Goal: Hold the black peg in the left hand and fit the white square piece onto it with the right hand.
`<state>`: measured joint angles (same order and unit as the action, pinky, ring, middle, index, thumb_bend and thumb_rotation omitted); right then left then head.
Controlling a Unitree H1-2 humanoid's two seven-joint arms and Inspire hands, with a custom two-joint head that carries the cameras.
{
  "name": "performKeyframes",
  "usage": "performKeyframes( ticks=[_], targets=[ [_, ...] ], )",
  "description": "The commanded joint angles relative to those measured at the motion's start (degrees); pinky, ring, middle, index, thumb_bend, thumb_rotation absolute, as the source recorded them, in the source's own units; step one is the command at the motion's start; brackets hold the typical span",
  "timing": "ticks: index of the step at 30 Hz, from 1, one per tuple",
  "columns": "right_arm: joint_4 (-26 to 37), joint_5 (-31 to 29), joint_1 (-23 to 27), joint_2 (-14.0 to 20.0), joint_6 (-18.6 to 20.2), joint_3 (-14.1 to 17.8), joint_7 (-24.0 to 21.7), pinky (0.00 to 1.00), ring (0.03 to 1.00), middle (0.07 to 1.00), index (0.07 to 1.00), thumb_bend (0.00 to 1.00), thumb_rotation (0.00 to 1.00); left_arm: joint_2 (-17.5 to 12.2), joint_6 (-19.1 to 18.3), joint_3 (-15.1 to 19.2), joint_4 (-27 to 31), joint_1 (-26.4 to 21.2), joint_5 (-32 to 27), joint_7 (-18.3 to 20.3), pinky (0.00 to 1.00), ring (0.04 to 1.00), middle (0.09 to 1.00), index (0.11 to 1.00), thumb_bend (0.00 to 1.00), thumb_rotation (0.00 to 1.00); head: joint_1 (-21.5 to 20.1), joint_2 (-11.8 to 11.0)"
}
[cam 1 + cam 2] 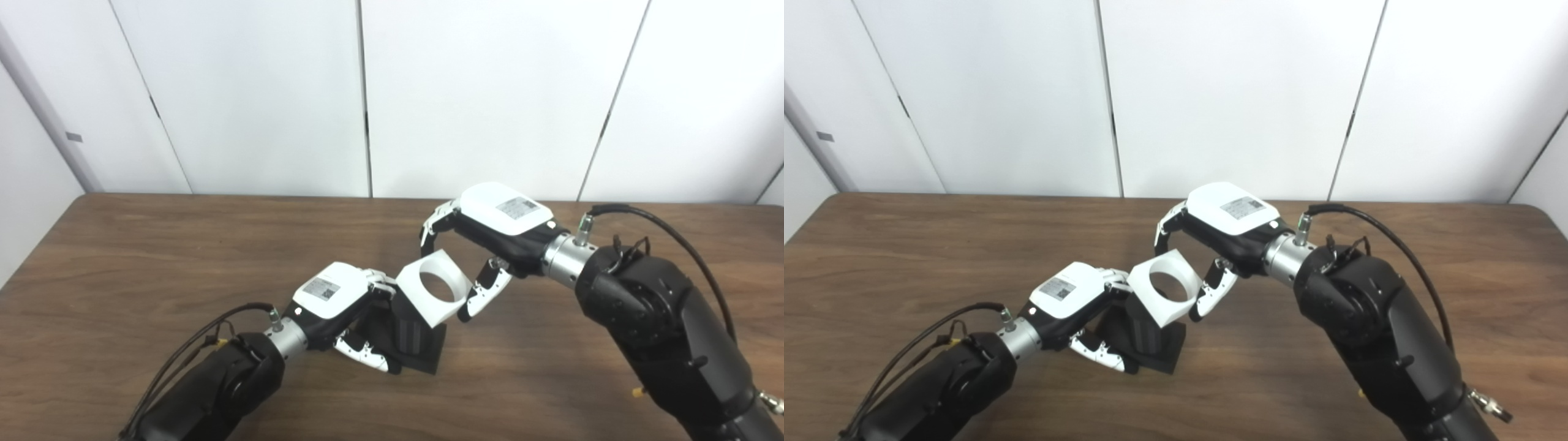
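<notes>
The black peg [411,337] stands on its square black base on the brown table [122,263], near the middle. My left hand [343,303] wraps around it from the left, fingers closed on its side. The white square piece [433,290], with a round hole through it, sits tilted over the top of the peg. My right hand [490,236] holds that piece from the right, fingers on its upper edge and thumb against its lower right edge. The peg's top is hidden behind the white piece.
White wall panels [367,92] rise behind the table's far edge. Black cables loop beside both forearms [661,324]. Bare wood lies to the left, right and front of the hands.
</notes>
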<state>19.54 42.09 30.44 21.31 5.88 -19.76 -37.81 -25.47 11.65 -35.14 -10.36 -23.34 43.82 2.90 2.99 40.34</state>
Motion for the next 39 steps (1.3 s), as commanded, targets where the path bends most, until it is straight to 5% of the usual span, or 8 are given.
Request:
performKeyframes(
  ticks=[1,39],
  targets=[
    [0.16,0.20,1.98,-0.06,-1.66,0.43,2.07,0.84,0.822,0.743,0.478,0.52,0.14,1.08,-0.95,-4.27,-1.93,2.34,4.56,6.95,0.77,0.837,0.810,0.492,0.52,0.08,0.01,0.04],
    [-5.56,1.29,3.38,-2.07,-2.03,-3.64,2.43,0.89,0.824,0.752,0.477,0.52,0.13,2.18,-2.39,-4.67,-0.84,2.37,4.29,7.12,0.76,0.832,0.804,0.492,0.52,0.08,1.22,0.45]
  ],
)
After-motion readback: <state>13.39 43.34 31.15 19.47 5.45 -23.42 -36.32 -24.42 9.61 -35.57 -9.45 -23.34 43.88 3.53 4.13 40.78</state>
